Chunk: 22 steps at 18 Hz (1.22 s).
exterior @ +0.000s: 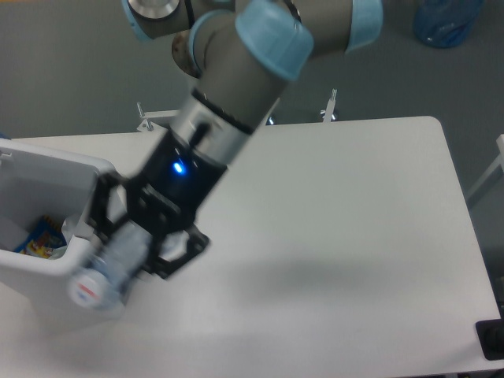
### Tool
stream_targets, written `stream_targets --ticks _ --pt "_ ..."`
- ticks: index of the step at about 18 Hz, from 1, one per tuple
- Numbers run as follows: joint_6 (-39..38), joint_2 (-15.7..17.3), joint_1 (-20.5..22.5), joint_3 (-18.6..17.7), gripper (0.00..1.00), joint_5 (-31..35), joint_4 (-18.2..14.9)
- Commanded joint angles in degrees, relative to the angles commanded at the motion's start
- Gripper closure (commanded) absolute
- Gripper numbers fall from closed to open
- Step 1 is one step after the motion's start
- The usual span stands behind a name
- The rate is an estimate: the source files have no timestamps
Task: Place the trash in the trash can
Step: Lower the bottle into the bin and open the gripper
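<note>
The pincer [130, 248] grips the bottle [106, 272], cap pointing near-left. The trash can [47, 201] opening lies just left of it.

No text can be read. A red mark is seen on the white cap of the bottle [106, 272], but it is too blurred to make out. Colourful print is seen on a packet [37, 239] in the bin [47, 169], likewise illegible.

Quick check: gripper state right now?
Gripper: closed on the bottle, held raised at the trash can rim.
</note>
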Motion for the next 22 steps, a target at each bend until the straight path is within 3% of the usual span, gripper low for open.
stream_targets --ticks 5,9,11,12,14,20,22 --pt "-2.36 0.79 -4.30 -0.88 0.61 -3.27 1.06" --pt "-2.46 0.88 -7.64 -3.85 0.47 -3.18 1.49" --pt "-2.11 1.49 -8.44 -6.49 0.25 -2.83 3.77" --pt "-1.59 1.67 -8.70 -7.81 0.22 -2.74 5.17" --pt "-0.53 2.02 -9.23 -9.66 0.00 -2.74 6.76" --pt "-0.26 2.20 -8.79 -10.90 0.00 -1.43 6.94" --pt "-0.26 2.20 -6.78 -11.34 0.00 1.12 7.03"
